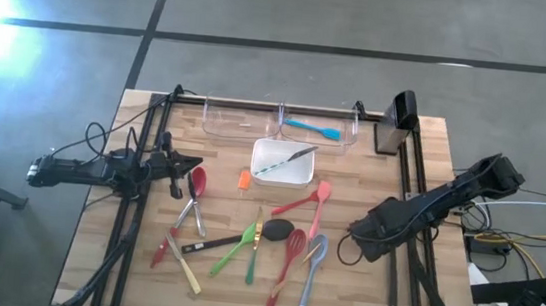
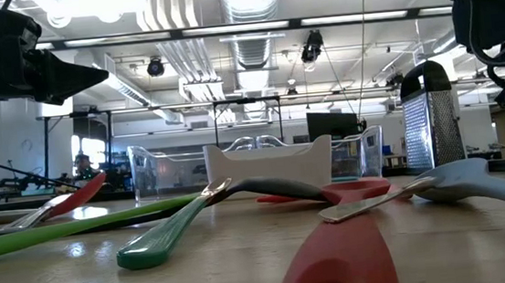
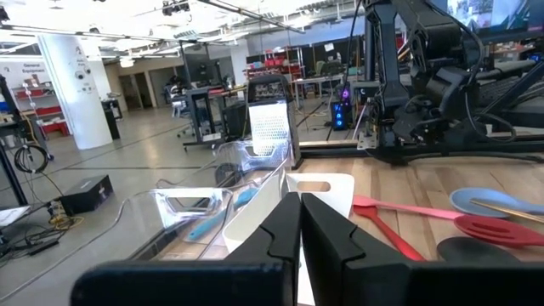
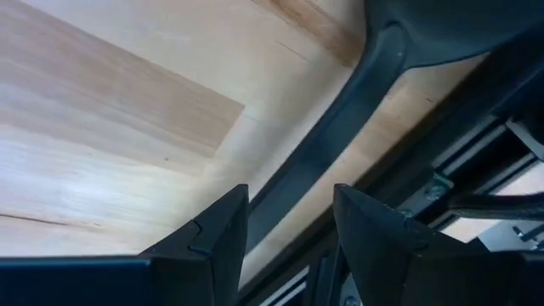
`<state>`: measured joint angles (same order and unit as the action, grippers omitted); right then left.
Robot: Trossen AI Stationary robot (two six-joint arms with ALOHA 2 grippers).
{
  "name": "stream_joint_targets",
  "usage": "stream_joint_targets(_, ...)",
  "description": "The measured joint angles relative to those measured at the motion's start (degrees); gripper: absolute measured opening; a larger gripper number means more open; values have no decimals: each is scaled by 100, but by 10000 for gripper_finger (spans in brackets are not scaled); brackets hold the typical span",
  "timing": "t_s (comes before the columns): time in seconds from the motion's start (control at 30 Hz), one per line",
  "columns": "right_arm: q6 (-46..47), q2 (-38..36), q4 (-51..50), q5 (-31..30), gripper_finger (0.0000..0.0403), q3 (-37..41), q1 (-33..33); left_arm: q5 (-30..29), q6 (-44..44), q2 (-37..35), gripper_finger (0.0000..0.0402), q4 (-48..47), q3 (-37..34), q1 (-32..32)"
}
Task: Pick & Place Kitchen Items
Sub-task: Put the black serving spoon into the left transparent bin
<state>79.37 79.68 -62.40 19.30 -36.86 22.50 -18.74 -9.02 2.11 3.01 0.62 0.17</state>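
Table is light wood grain; dish is white, bins clear, one with a blue utensil inside. Loose utensils: red spoon, pink turner, green spoon, grey-blue spoon, black spoon.

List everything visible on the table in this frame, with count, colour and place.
clear plastic bins: two, far edge, side by side
blue silicone spatula: one, in the right-side bin
white square dish: one, centre, a slim dark utensil across it
metal box grater: one, far right
long-handled utensils: about a dozen, red, pink, green, grey, black, yellow, scattered mid-table
left hand: shut, empty, left side
right hand: open, empty, low over the right side
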Motion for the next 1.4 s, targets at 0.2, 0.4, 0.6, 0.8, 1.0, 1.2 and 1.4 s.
stream_joint_targets(0.2,59,144,357,79,169,198,0,0,0,0,17,-1,0,1)
stream_joint_targets(0.4,55,295,795,265,159,484,-9,0,0,0,18,0,0,-1)
stream_joint_targets(0.6,-6,331,925,314,127,558,-11,0,2,4,16,0,0,1)
stream_joint_targets(0.8,82,110,805,91,31,460,2,0,0,3,18,0,0,1)
stream_joint_targets(1.0,90,-535,279,-502,13,210,-2,-1,0,2,16,-1,0,1)
stream_joint_targets(1.2,188,-1532,20,-1613,13,-277,0,-2,0,2,18,0,0,1)
stream_joint_targets(1.4,-407,-2185,182,-3505,12,-1131,0,-1,1,2,17,-1,0,0)
